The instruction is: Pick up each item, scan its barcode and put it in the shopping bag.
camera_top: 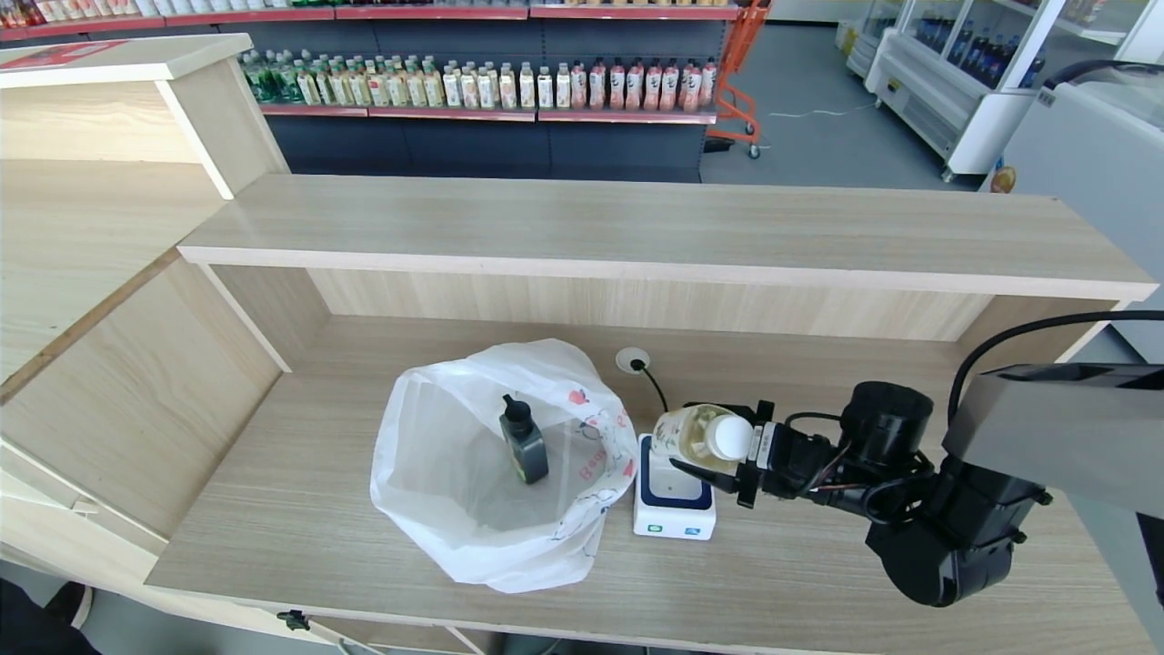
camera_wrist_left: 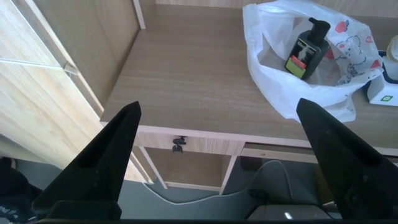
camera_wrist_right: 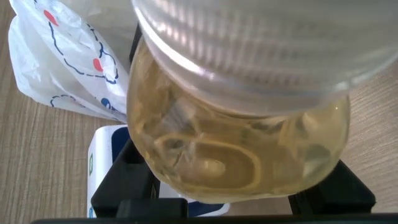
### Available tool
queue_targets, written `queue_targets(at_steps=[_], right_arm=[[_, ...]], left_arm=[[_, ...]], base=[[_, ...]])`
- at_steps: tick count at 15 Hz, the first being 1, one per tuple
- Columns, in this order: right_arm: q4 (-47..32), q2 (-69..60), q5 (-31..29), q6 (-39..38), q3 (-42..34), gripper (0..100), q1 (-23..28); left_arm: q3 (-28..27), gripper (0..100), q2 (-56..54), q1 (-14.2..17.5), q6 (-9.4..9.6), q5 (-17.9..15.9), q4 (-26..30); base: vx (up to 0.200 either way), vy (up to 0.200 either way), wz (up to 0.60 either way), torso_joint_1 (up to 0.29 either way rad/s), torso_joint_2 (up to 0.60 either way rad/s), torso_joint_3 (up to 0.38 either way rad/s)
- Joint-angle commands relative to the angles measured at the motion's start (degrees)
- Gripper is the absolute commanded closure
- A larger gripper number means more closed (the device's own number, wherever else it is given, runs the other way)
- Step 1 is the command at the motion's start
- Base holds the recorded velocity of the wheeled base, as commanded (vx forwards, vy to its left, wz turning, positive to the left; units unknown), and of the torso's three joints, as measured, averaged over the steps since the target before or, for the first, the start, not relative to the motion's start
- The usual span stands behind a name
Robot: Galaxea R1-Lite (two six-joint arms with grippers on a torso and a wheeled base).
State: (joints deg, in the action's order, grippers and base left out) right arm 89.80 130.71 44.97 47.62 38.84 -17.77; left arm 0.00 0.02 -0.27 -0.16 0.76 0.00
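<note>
My right gripper (camera_top: pixel 709 441) is shut on a clear bottle of yellowish drink with a white cap (camera_top: pixel 698 435), holding it on its side just above the white and blue barcode scanner (camera_top: pixel 673 509). Up close, the bottle (camera_wrist_right: pixel 239 134) hangs over the scanner (camera_wrist_right: pixel 102 165). The white plastic shopping bag (camera_top: pixel 436 509) stands open left of the scanner, with a dark pump bottle (camera_top: pixel 523 443) upright inside. My left gripper (camera_wrist_left: pixel 221 155) hangs open off the counter's front left edge, and past it lie the bag (camera_wrist_left: pixel 292 93) and the pump bottle (camera_wrist_left: pixel 306 51).
A cable (camera_top: pixel 651 382) runs from a round port (camera_top: pixel 632 360) in the counter to the scanner. A raised wooden ledge (camera_top: pixel 655 232) borders the back and a side panel (camera_top: pixel 136 391) the left. Bare counter (camera_top: pixel 300 509) lies left of the bag.
</note>
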Motion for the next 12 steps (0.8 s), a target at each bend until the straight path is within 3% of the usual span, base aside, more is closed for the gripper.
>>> queue_targets(at_steps=[1,12], right_arm=[[0.12,1.30,0.03,0.02,0.10,100,0.02],[0.20,0.16,-0.15,1.60,1.68,100,0.81]], left_arm=[[0.00,0,-0.02,0.00,-0.02,0.04,0.00],[0.00,0,-0.02,0.00,-0.02,0.04,0.00]], base=[[0.000,0.000,0.00,0.000,0.00,0.000],[0.000,0.000,0.00,0.000,0.00,0.000]])
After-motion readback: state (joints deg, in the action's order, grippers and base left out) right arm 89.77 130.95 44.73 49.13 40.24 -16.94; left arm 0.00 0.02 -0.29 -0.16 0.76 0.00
